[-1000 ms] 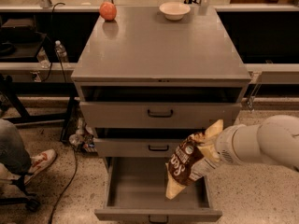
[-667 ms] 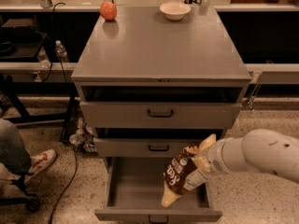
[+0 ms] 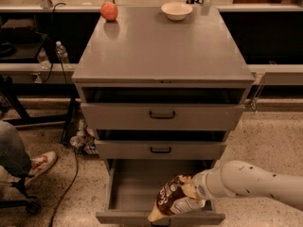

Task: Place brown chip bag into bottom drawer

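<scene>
Reaching low, gripper (image 3: 188,193) clasping brown chip bag (image 3: 169,201) over bottom drawer (image 3: 137,187)

The white arm (image 3: 255,186) reaches in low from the right, nearly level, with its gripper (image 3: 191,193) at the left end, fingers clamped on the brown chip bag (image 3: 171,198).

Brown chip bag (image 3: 174,200): dark brown and pale yellow, white lettering.
Gripper (image 3: 189,193): cream, clamped on the bag over the front right of the bottom drawer (image 3: 142,188); arm (image 3: 255,183) off-white with dark specks.
Bottom drawer: plain grey.
Cabinet (image 3: 161,46): glossy grey, black handles.
Ball (image 3: 109,11): orange-red.
Bowl (image 3: 176,11): cream.
Floor (image 3: 270,136): speckled beige.
</scene>
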You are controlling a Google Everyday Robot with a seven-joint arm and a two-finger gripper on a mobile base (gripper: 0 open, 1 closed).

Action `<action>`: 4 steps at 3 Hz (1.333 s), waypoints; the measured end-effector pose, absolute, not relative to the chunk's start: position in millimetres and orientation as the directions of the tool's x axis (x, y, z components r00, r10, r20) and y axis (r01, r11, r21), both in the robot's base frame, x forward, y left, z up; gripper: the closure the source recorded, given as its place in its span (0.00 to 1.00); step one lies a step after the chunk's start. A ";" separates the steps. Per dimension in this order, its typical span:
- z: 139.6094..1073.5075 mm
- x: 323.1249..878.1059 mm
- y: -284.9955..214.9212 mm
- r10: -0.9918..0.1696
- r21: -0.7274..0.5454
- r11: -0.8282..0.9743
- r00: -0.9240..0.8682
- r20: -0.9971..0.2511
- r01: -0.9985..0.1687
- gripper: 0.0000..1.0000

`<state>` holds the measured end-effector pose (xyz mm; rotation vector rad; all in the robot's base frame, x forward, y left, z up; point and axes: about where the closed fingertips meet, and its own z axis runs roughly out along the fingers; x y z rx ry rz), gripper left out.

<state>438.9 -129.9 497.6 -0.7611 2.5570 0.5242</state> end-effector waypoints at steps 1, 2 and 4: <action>497.6 438.9 -129.9 -0.424 0.232 0.779 -0.762 -0.489 -0.582 1.00; 488.8 442.9 -129.7 -0.412 0.256 0.773 -0.766 -0.493 -0.580 1.00; 412.0 484.5 -104.7 -0.369 0.364 0.710 -0.759 -0.537 -0.603 1.00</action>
